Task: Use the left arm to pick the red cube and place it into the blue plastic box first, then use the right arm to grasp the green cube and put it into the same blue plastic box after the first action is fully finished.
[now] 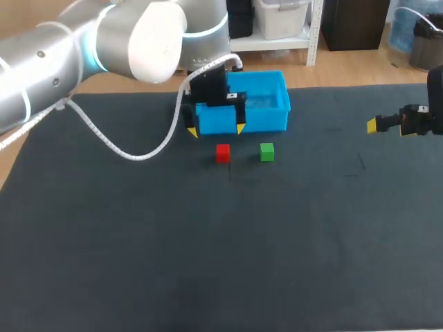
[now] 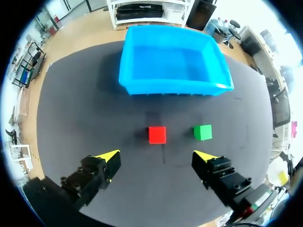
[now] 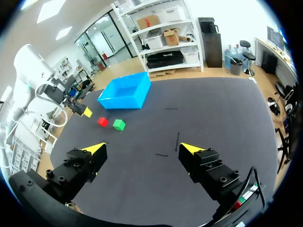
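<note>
The left gripper (image 2: 156,156) is hovering spread, the red cube (image 2: 157,134) lying just ahead at 9 o'clock of the green cube (image 2: 202,132) and 6 o'clock of the blue plastic box (image 2: 173,87), while the right gripper (image 3: 142,148) is hanging spread, well apart at 3 o'clock of the cubes.

Head view: high behind, facing down over the table (image 1: 208,242). Left wrist: close above the cubes. Right wrist: distant, oblique. All share the box.

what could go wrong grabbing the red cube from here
1. The green cube sits close beside the red cube, so the open left claw may nudge it when it descends.
2. The blue plastic box stands just beyond both cubes; the claw may clip its near wall.
</note>
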Tool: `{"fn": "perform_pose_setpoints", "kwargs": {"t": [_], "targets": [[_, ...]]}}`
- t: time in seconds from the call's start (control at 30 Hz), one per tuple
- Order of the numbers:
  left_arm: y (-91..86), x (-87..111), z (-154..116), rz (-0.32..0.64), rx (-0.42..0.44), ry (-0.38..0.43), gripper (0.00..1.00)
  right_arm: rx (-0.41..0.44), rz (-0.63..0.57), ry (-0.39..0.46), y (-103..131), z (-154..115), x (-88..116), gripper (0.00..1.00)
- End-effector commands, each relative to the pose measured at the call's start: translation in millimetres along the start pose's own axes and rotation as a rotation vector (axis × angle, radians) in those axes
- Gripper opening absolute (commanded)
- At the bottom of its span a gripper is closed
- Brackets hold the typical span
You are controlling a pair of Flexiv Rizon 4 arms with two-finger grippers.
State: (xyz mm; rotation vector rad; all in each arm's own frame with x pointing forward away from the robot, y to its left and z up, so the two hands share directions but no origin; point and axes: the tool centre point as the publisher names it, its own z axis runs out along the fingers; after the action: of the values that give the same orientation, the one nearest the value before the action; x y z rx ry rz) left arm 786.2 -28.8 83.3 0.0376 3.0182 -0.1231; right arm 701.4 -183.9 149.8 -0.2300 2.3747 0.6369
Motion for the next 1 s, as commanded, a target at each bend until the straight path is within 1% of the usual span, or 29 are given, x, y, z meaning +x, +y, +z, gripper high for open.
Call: {"fn": "perform_pose_setpoints", "kwargs": {"t": [0.03,0.3,0.53,0.6,0.7,0.8,1.0], "targets": [[-1.8,-5.1,7.9,-0.001,0.0,-0.002,1.0,0.0,-0.001,0.0,-0.3,-0.7,0.4,1.0],[-2.4,-8.0,27.6,0.011,-0.027,0.001,1.0,0.0,-0.001,0.0,-0.3,-0.7,0.4,1.0],[-7.9,-6.7,51.7,0.026,-0.004,-0.005,1.0,0.0,-0.001,0.0,-0.3,-0.7,0.4,1.0],[-9.9,-6.3,60.5,0.046,0.004,-0.001,1.0,0.0,-0.001,0.0,-0.3,-0.7,0.4,1.0],[-12.0,-5.5,66.0,0.05,0.01,0.0,1.0,0.0,-0.001,0.0,-0.3,-0.7,0.4,1.0],[-10.8,-5.4,69.3,0.047,0.012,-0.002,1.0,0.0,-0.001,0.0,-0.3,-0.7,0.4,1.0],[-2.5,-8.3,74.3,0.033,0.012,-0.006,1.0,0.0,-0.001,0.0,-0.3,-0.7,0.4,1.0]]}}
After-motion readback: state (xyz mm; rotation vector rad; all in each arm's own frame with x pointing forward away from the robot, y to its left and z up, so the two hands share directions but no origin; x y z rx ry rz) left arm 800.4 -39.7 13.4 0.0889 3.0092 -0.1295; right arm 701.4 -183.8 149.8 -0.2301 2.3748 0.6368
